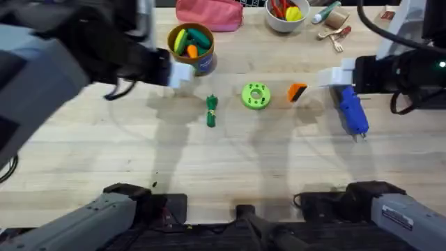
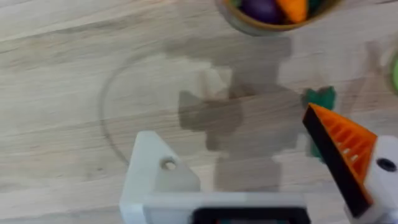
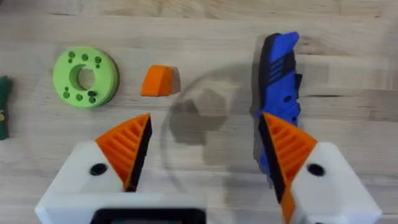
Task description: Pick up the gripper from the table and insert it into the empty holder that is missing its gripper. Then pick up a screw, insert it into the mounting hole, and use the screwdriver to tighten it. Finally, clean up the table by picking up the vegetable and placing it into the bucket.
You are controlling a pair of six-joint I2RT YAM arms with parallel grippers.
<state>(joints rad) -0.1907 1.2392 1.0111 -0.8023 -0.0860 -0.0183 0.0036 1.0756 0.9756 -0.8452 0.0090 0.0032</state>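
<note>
A small loose orange plastic wedge with a dark end, the gripper, lay on the pale wooden table. It sat between a round lime-green disc with holes and a chunky bright blue electric screwdriver. The screwdriver lay flat with its thin metal tip pointing toward the arms' bases. A slim dark green leafy toy vegetable lay just to the left of the green disc.

The right gripper hung over the table near the screwdriver. Its two white fingers with orange ribbed pads stood wide apart and held nothing. In the right wrist view the loose orange wedge lay beyond the fingers, beside the green disc, and the blue screwdriver lay by one of the pads.

The left gripper hung near a round brown bucket full of toy food. It was wide open too and held nothing. One finger had its orange pad. The other finger was a bare white blocky plastic holder with a small round hole in it and no orange wedge on it. The green vegetable peeked out behind the orange pad.

At the far edge of the table sat a pink pouch and a white bowl of toy food.
</note>
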